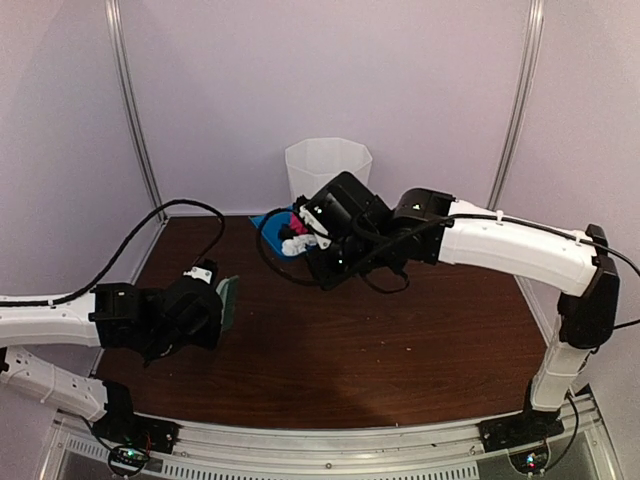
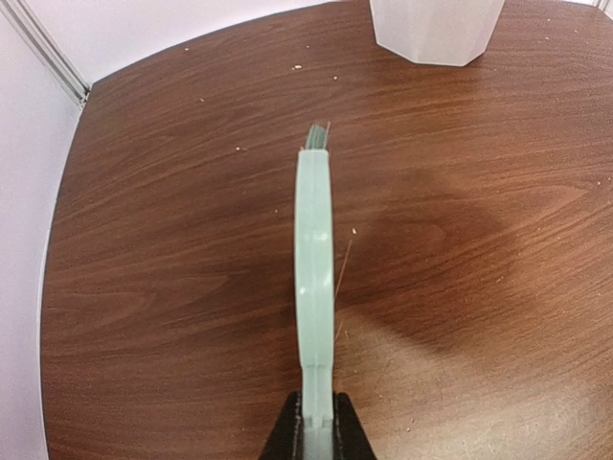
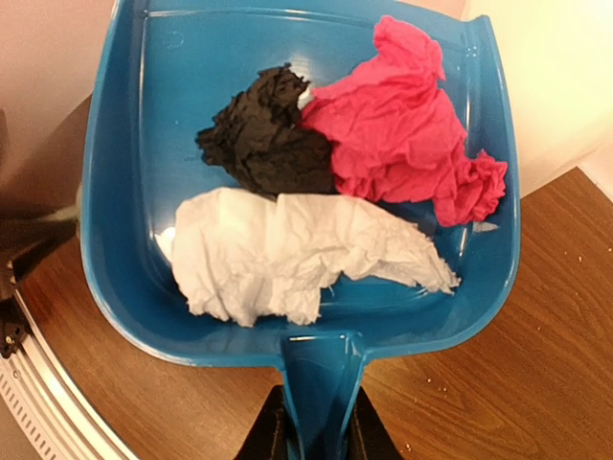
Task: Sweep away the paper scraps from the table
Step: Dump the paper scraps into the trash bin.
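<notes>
Over the near left of the dark reddish-brown wood-grain table (image 1: pixel 380 340), we clamp our left gripper (image 2: pixel 314 426) on a mint-green plastic hand brush (image 2: pixel 313 268), seen edge-on. Farther back, our right gripper (image 3: pixel 316 431) grips the handle of a blue plastic dustpan (image 3: pixel 124 192) holding white, black and pink crumpled paper scraps (image 3: pixel 287 259), just before a white translucent bin (image 1: pixel 327 165).

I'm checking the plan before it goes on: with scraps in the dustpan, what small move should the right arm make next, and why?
Probably raise the dustpan over the bin and tip it. The right pincer grips its handle, black, pink and white wads lie inside, and the bin stands just behind it.
</notes>
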Robot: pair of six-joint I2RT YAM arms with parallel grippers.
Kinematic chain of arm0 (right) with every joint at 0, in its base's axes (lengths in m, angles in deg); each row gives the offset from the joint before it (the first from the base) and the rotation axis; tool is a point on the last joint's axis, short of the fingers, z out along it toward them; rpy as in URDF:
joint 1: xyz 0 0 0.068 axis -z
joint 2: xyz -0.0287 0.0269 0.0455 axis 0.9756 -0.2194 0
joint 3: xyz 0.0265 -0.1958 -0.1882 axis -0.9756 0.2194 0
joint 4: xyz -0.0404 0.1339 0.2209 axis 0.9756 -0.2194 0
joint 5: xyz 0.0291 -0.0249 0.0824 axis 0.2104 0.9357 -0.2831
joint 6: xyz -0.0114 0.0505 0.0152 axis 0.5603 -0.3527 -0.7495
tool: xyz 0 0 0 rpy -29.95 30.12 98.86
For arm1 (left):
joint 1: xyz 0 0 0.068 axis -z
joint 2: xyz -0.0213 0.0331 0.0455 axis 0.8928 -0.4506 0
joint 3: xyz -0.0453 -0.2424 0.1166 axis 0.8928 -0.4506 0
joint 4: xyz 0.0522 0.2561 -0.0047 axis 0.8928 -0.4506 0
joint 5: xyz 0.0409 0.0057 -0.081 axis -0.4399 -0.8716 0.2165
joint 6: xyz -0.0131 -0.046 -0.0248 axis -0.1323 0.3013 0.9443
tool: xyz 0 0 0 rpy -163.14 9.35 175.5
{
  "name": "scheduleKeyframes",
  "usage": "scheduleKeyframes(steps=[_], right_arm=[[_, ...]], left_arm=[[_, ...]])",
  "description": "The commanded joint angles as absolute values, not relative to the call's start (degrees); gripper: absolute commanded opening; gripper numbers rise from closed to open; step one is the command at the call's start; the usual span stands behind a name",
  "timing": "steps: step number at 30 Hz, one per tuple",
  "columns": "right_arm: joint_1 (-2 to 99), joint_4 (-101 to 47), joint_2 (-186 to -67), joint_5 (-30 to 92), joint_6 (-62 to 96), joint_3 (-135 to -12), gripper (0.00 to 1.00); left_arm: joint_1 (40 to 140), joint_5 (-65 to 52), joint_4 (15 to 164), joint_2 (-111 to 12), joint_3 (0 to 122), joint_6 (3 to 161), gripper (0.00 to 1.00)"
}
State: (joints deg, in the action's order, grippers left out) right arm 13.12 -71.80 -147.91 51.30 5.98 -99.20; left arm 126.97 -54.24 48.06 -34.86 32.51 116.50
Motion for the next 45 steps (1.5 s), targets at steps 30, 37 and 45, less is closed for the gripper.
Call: scheduleKeyframes(steps=[30,37,45], right_arm=[[29.9,-69.7,-168.6,29.0,7.4,-140.1,0.0],[35.1,-62.4,-170.9,22.0,3.7,-140.9,0.0],[38.8,-52.6,-172.8,13.9,-4.2,-140.9,0.0]], left_arm=[[124.9,-49.3,59.0,-32.9,28.3,111.7,0.0],[124.9,-49.1,59.0,-33.1,28.3,111.8,0.0],[124.9,-48.9,59.1,-33.1,28.4,111.7,0.0]])
